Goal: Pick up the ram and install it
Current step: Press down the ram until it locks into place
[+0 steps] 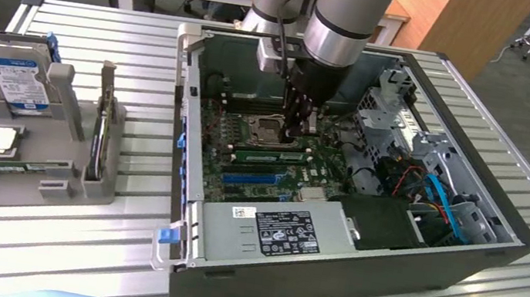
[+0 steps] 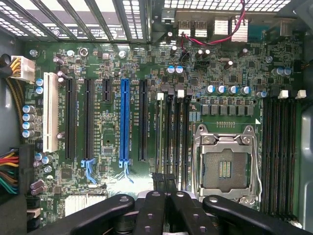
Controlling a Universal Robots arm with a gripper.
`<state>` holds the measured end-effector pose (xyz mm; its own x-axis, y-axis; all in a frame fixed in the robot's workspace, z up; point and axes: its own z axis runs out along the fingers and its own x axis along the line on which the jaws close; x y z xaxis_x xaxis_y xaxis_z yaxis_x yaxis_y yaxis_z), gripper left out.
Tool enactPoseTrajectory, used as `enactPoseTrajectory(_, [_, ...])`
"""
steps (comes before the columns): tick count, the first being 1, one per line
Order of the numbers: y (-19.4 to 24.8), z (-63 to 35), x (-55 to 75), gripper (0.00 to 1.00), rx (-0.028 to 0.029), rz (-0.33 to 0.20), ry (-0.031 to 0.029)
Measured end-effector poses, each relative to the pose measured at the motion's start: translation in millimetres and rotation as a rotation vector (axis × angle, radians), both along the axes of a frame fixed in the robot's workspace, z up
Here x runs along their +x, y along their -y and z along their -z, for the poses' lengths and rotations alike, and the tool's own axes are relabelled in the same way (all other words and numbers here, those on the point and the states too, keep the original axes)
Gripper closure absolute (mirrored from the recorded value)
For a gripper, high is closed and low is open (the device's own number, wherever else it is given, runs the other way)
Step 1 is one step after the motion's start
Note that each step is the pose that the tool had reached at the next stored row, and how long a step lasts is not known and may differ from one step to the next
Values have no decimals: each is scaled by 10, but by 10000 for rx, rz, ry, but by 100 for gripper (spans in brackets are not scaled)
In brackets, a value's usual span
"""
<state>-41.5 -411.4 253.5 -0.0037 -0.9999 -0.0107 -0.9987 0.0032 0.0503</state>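
Flanking the closed pincer (image 2: 164, 183): CPU socket (image 2: 226, 161), blue slot (image 2: 125, 122), drive cage (image 1: 394, 116).

No word, brand or number can be made out for certain anywhere. The white sticker (image 1: 243, 212) and the black label panel (image 1: 286, 233) on the grey metal power-supply box (image 1: 269, 231) of the open computer case carry rows of small print and round marks, all too fine to read. The blue-and-white label (image 1: 17, 79) on the silver hard drive (image 1: 15, 78) standing in the grey holder shows printed lines, unreadable. The green motherboard (image 2: 110, 122) bears tiny white lettering beside its slots, likewise illegible.
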Motion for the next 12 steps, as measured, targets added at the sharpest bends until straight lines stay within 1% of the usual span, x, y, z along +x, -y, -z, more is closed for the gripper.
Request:
enactPoseTrajectory(7, [0, 0, 0, 90, 0, 46, 0])
enactPoseTrajectory(12, [0, 1, -1, 90, 0, 807, 0])
